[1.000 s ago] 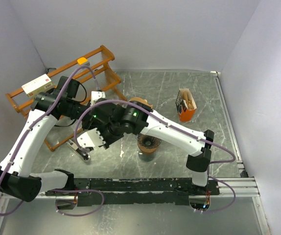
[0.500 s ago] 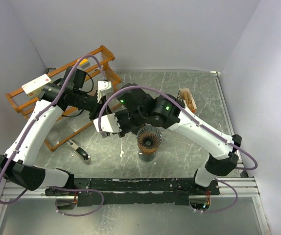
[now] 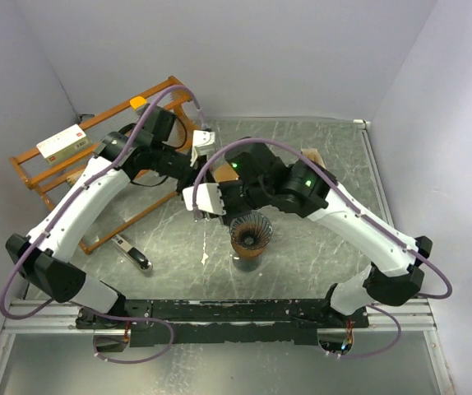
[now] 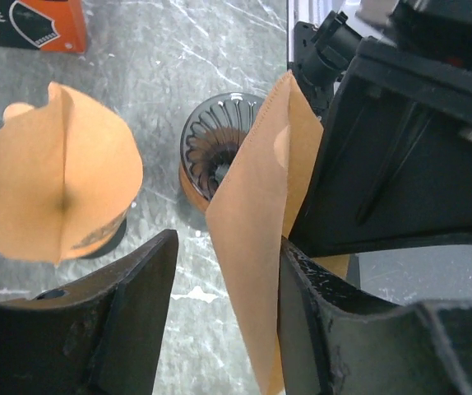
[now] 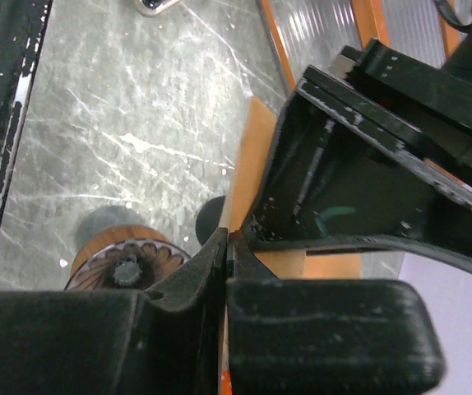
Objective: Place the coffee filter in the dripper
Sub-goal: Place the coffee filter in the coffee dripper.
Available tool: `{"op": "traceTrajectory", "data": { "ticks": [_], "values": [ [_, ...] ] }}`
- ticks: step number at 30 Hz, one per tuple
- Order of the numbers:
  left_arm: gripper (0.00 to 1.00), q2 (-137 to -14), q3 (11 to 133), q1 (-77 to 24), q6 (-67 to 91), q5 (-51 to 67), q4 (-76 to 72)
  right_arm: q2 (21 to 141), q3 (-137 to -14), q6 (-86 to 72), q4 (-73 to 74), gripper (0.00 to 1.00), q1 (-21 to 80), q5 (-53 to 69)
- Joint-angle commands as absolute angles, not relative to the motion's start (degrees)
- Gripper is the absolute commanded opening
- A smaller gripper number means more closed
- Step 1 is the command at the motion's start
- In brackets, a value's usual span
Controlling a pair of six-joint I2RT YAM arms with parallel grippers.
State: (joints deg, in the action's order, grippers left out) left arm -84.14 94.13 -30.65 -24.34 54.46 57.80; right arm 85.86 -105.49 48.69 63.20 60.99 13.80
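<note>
The left wrist view gives us what the top view hides: the coffee filter (image 4: 256, 247), folded flat, hangs in the air between the widely parted fingers of the left hand (image 4: 224, 271), near the ribbed dripper (image 4: 211, 152) at the middle of the surface (image 3: 335, 136). In the right wrist view we see the right hand (image 5: 226, 243) clamped on the filter's edge. A second ago both hands met nearer the left edge.

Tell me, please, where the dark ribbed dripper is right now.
In the top view the dark ribbed dripper stands near the middle of the grey table, with the orange filter box farther back to its right.
</note>
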Motion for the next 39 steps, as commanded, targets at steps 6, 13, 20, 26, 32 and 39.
{"op": "traceTrajectory", "data": {
  "ticks": [6, 13, 20, 26, 32, 39],
  "values": [
    [0.53, -89.0, 98.2, -35.5, -23.3, 55.4, 54.1, 78.6, -99.2, 46.7, 61.8, 0.00, 55.3, 18.2],
    [0.54, -88.8, 95.2, -37.8, -23.2, 53.1, 49.9, 74.5, -94.9, 46.1, 61.4, 0.00, 50.7, 23.7],
    [0.52, -89.7, 92.4, -39.9, -21.7, 51.4, 44.4, 71.6, -90.0, 45.7, 60.2, 0.00, 47.0, 27.6],
    [0.53, -91.6, 92.9, -41.9, -21.1, 49.1, 43.2, 69.9, -85.8, 45.3, 58.9, 0.00, 45.3, 31.3],
    [0.53, -92.9, 93.1, -43.2, -20.6, 47.8, 43.0, 67.2, -80.5, 45.6, 56.9, 0.00, 44.1, 34.2],
    [0.52, -94.3, 92.1, -45.0, -20.7, 46.6, 42.6, 64.8, -75.4, 45.4, 54.4, 0.00, 42.6, 36.4]
  ]
}}
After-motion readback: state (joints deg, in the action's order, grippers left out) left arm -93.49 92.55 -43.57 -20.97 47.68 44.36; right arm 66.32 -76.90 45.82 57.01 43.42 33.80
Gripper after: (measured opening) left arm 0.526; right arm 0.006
